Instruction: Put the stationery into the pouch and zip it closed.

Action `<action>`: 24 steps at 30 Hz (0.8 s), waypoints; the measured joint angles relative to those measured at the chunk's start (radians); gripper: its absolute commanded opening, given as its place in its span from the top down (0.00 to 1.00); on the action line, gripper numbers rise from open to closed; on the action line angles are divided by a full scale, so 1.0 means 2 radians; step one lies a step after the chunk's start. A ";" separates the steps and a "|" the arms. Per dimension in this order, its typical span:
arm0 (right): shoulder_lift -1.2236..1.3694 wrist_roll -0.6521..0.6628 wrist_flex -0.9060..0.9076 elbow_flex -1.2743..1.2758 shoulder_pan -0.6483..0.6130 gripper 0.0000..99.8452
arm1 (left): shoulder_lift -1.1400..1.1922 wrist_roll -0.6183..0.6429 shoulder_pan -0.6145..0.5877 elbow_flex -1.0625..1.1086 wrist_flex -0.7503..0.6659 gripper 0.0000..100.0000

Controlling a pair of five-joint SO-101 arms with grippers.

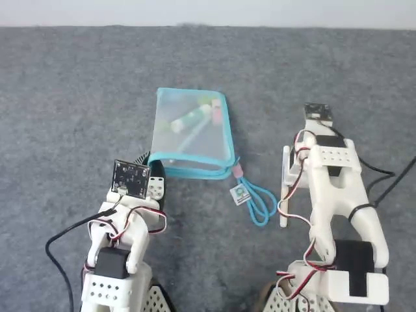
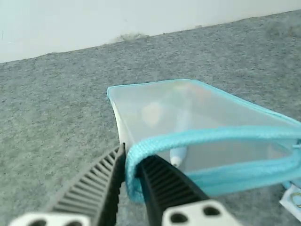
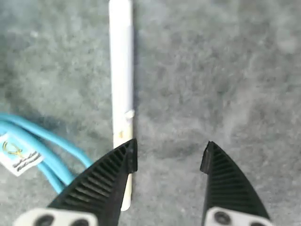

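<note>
On a grey, carpet-like table (image 1: 78, 97) that meets a pale wall (image 1: 208, 12) at its far edge, a loop of turquoise cord (image 1: 260, 203) with a small printed tag (image 1: 241, 194) trails from the pouch's zip pull and lies between the pouch and a white pen (image 1: 283, 211). The pen rests flat on the table, just beside the loop and close against the right arm.

The pouch (image 1: 192, 133) lies near the table's middle, ahead of the left arm, its near edge held up and its mouth gaping. We see a translucent, frosted body edged in turquoise binding. Through its wall show a green-and-white piece of stationery (image 1: 188, 120) and a pink one (image 1: 214, 112), both toward the far end. The zip is not fully drawn.

The left gripper (image 2: 133, 160) is raised at the pouch's near corner, its ribbed black jaws pinched on the turquoise binding. The right gripper (image 3: 170, 153) hangs over the bare table with its jaws partly open and nothing between them. One finger (image 3: 115, 165) overlaps the near end of the pen; we cannot tell if it touches.
</note>
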 measured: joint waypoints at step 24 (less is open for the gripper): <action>0.000 0.015 -0.003 0.060 -0.048 0.78 | 0.000 0.000 0.019 0.000 0.000 0.99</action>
